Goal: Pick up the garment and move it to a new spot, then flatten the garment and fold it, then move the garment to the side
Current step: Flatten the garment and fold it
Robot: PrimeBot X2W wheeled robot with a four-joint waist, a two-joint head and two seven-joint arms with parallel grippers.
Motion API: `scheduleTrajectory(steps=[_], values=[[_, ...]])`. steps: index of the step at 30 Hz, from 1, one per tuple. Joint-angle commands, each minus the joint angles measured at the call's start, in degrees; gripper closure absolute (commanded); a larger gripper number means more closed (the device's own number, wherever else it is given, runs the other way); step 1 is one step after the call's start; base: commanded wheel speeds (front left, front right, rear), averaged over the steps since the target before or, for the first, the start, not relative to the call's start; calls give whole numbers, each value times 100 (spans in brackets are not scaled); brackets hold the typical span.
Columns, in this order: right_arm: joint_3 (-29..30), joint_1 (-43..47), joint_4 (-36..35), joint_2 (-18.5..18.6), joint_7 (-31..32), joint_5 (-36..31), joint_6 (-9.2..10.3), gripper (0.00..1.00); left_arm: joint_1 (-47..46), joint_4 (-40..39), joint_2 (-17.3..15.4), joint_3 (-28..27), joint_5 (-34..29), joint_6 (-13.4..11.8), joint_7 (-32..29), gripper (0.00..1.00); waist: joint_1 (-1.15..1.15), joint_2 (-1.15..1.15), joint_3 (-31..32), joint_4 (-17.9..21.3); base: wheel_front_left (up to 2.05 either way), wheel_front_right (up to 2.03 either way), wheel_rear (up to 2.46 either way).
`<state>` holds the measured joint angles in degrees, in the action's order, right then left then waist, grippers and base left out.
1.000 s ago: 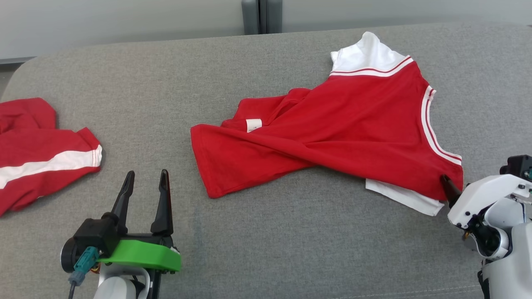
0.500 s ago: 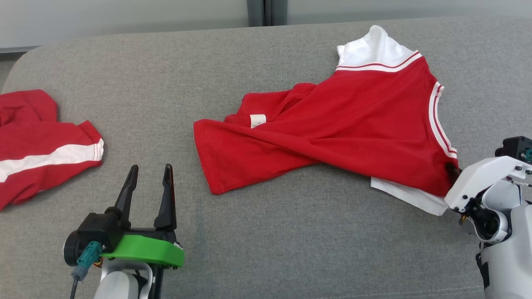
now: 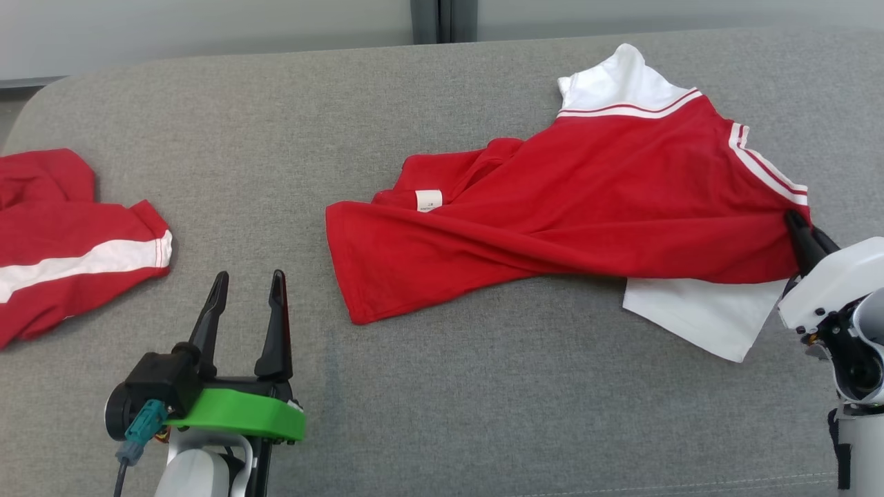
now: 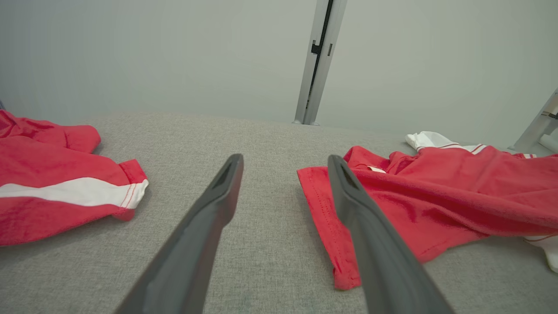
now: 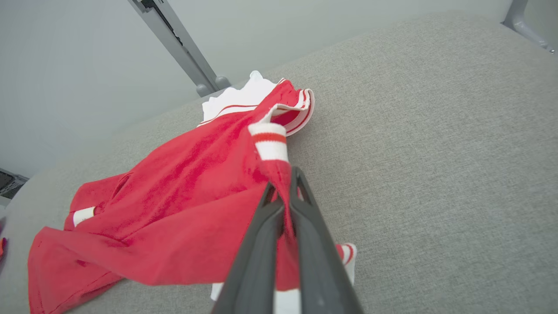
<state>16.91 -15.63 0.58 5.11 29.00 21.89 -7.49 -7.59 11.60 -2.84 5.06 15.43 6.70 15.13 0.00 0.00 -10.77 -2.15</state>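
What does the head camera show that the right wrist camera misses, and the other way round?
Head view: the open left claw with its green collar, apart from the cloth. Right wrist view: a close look at the right claw, fingers pinched shut on red fabric just below a white ribbed band with a red stripe. Both: the red-and-white shirt, rumpled on the grey fabric surface.

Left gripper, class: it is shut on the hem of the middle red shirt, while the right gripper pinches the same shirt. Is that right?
No. The left gripper is open and apart from the shirt, holding nothing, as the head view shows. The right gripper does pinch the shirt.
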Motion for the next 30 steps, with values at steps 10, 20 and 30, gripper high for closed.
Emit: scheduleTrajectory(steps=[10,20,30], values=[[-428,-1323,1077,853,-86,-664,-1,100,-415,-105,-11,158,129,-57,2,0,0,0,-439,-283,0,0,0],[-692,-2685,2784,1191,-891,-1018,-1,10,-639,-161,-11,326,215,-106,2,0,0,0,-884,-659,0,0,0],[-744,-2757,3081,1318,-2475,-1603,0,0,-584,-93,-11,213,145,-204,2,0,0,0,-701,-539,0,0,0]])
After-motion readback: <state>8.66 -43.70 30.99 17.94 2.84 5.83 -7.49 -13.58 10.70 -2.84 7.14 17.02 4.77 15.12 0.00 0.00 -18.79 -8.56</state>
